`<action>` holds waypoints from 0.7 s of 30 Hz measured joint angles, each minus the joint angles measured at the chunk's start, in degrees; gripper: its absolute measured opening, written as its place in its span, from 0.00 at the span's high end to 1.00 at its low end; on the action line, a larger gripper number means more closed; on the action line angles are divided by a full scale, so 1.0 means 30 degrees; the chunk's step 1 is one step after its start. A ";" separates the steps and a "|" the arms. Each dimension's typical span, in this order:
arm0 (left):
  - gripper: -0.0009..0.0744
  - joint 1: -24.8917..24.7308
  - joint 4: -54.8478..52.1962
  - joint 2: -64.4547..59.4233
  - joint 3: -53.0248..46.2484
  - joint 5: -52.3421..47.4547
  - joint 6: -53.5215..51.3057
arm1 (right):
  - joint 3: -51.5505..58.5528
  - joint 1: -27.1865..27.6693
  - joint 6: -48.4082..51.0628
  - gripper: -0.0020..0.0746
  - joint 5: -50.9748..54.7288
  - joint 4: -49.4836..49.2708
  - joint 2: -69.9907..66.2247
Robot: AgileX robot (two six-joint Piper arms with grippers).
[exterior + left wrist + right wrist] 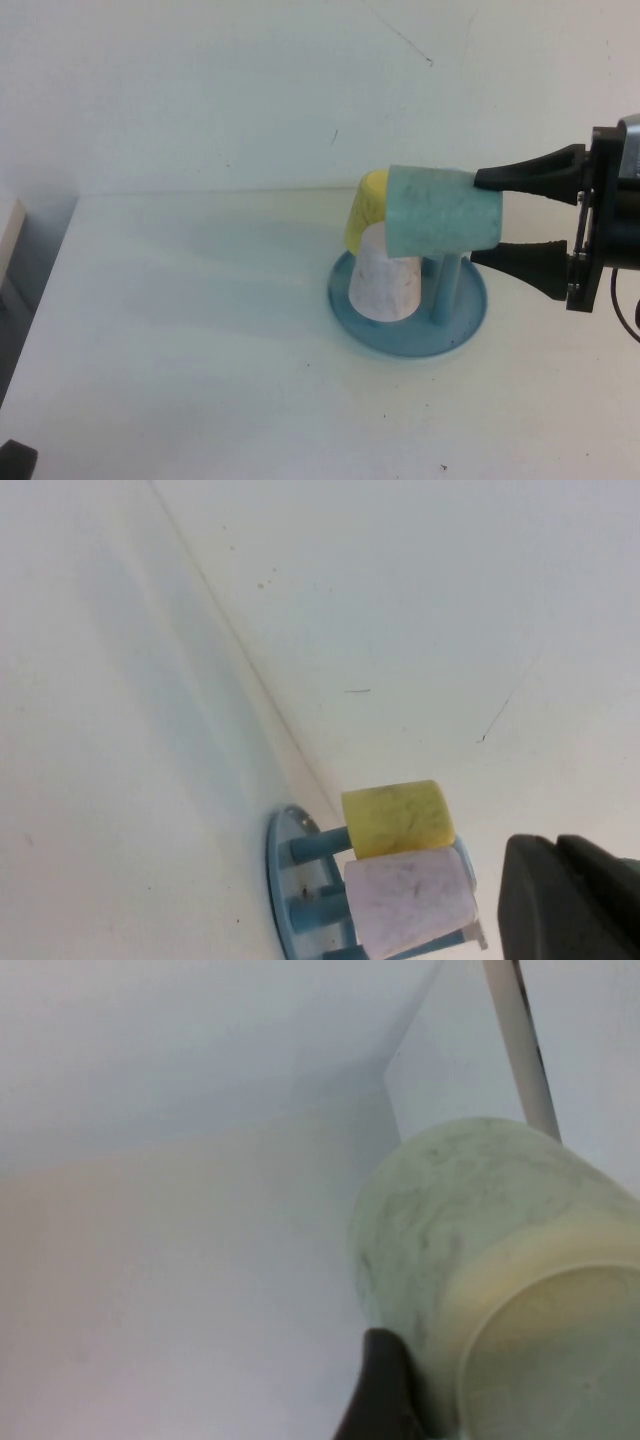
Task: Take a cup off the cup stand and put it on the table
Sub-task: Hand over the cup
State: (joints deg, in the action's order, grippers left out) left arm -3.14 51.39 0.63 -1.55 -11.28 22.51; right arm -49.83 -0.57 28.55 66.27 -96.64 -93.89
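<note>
My right gripper (478, 218) grips the pale mint-green cup (440, 208) and holds it on its side above the blue cup stand (400, 335). The cup's base faces the gripper and its mouth points left. In the right wrist view the cup (470, 1220) fills the lower right of the frame beside one dark finger (385, 1390). I cannot tell whether the cup touches the pegs (440, 290) under it. My left gripper (570, 900) is shut and empty, far from the stand (285, 870).
A pinkish-white cup (385, 285) and a yellow cup (368, 205) sit on the stand's pegs; both show in the left wrist view, the yellow one (398, 818) beside the pinkish one (410, 900). White table (200, 350) spreads left and front. A wall stands behind.
</note>
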 joint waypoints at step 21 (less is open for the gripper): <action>0.99 -0.1938 1.3750 -1.7460 0.8908 -1.0015 -2.9255 | 0.0000 0.0000 0.2427 0.26 0.0000 0.0000 -0.0013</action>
State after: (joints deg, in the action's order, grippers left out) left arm -8.96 92.64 -51.75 25.18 -41.32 -65.26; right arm -49.83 -0.57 35.83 66.27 -96.64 -93.93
